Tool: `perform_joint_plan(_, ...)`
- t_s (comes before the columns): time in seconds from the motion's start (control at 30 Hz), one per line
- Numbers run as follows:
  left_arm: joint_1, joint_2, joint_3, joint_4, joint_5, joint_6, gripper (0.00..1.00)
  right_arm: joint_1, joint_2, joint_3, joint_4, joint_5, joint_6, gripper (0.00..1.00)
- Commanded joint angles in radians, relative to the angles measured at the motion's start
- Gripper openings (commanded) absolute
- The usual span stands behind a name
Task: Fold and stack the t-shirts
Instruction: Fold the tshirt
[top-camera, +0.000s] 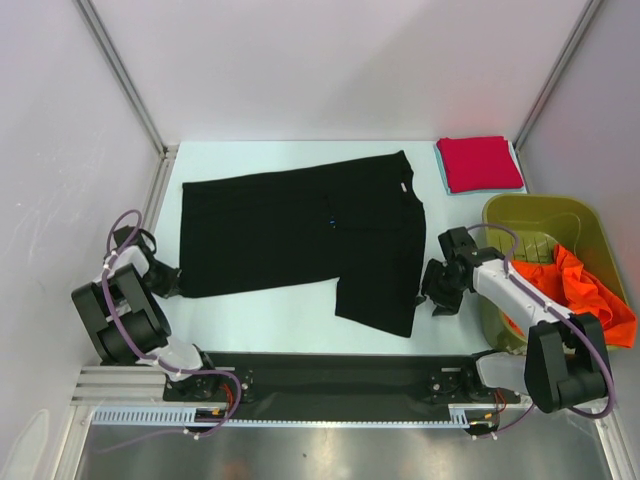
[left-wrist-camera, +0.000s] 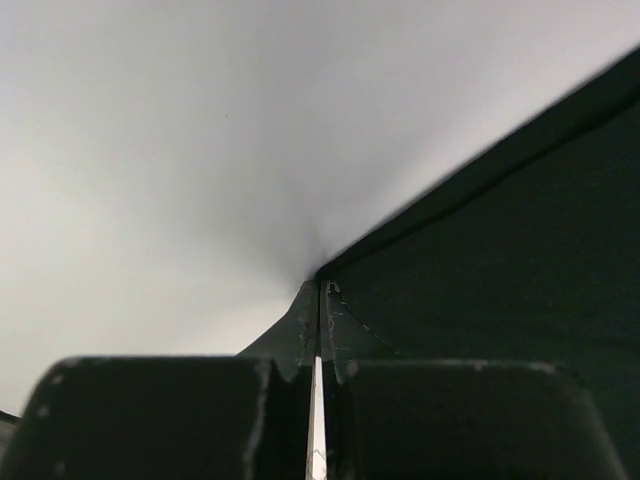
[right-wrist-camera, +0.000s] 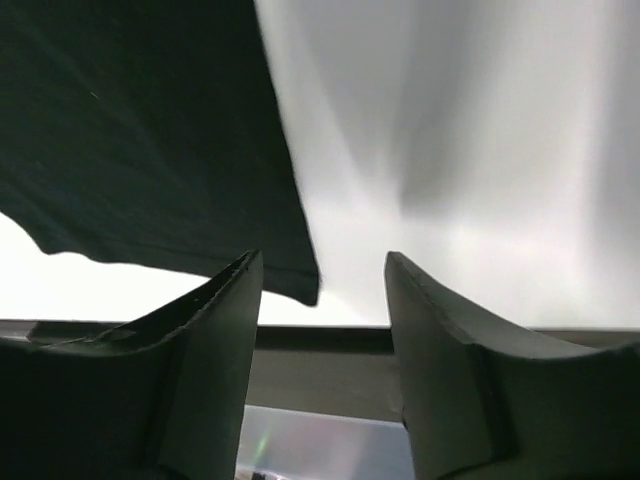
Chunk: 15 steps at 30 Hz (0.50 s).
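The left gripper (left-wrist-camera: 318, 300) is seen closed only in its wrist view, seemingly on the black shirt (top-camera: 300, 230) corner; the right gripper (right-wrist-camera: 320, 265) is about half open, empty.

Left arm (top-camera: 122, 318) at eight o'clock: black joints, white link, looping lilac cable (top-camera: 127, 213); right arm (top-camera: 508, 290) at four o'clock alike; jaws black, chipped.

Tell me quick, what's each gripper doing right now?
Left gripper: closed on a corner of the black t-shirt.
Right gripper: open, holding nothing.
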<state>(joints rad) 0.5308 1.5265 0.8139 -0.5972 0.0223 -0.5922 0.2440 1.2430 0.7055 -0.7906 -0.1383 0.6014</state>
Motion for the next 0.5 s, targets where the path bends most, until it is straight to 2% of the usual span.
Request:
perform_joint_plan(0.0, 0.008, 0.015, -0.013, -0.001, 0.036, 0.019, 0.00, 0.003, 0.021, -0.008, 0.114, -0.003, 0.051, 0.56)
perform_joint_plan(0.2, 0.006, -0.009, -0.065, 0.030, 0.077, 0.012, 0.00, 0.070, 0.108, 0.015, 0.166, 0.074, 0.069, 0.56)
perform_joint_plan(0.3, 0.008, -0.020, -0.082, 0.042, 0.082, 0.005, 0.00, 0.112, 0.173, 0.041, 0.145, 0.106, 0.109, 0.55)
perform_joint_plan(0.47, 0.008, -0.040, -0.104, 0.054, 0.091, -0.012, 0.00, 0.153, 0.188, 0.052, 0.106, 0.212, 0.149, 0.49)
